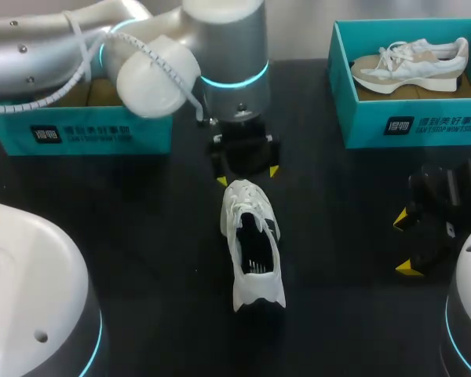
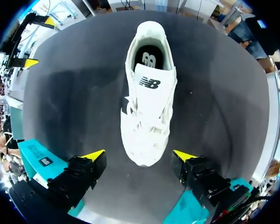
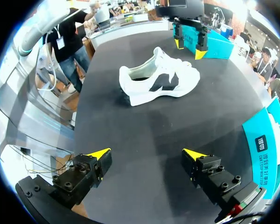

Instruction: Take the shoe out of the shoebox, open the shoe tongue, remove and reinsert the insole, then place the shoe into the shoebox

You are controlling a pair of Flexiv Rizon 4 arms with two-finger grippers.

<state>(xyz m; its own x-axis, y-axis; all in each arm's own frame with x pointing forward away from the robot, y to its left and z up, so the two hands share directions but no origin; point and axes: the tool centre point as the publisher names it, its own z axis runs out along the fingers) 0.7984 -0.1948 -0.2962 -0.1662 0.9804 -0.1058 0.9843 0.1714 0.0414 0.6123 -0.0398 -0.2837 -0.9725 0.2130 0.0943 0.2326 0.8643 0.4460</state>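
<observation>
Nearest the robot, on its right side, the right pincer (image 1: pixel 405 243) hangs low over the dark surface (image 1: pixel 141 236). Its yellow-tipped fingers are spread wide with nothing between them, as its own wrist view shows (image 3: pixel 146 154).

In the middle of the surface stands the white shoe (image 1: pixel 253 243), out of any box and upright on its sole. Its heel points towards the robot and its toe away. Its opening faces up, and the left wrist view shows the tongue and the insole inside (image 2: pixel 148 93).

Just beyond it, the left pincer (image 1: pixel 248 176) points down over the toe. Its fingers are spread on either side of the toe tip (image 2: pixel 138 156), with a gap on each side and no contact.

Farthest off are two teal boxes. The left shoebox (image 1: pixel 78 129) is partly hidden behind the left arm. The right shoebox (image 1: pixel 412 118) holds a second shoe (image 1: pixel 412 64), white and beige, lying on its side.
</observation>
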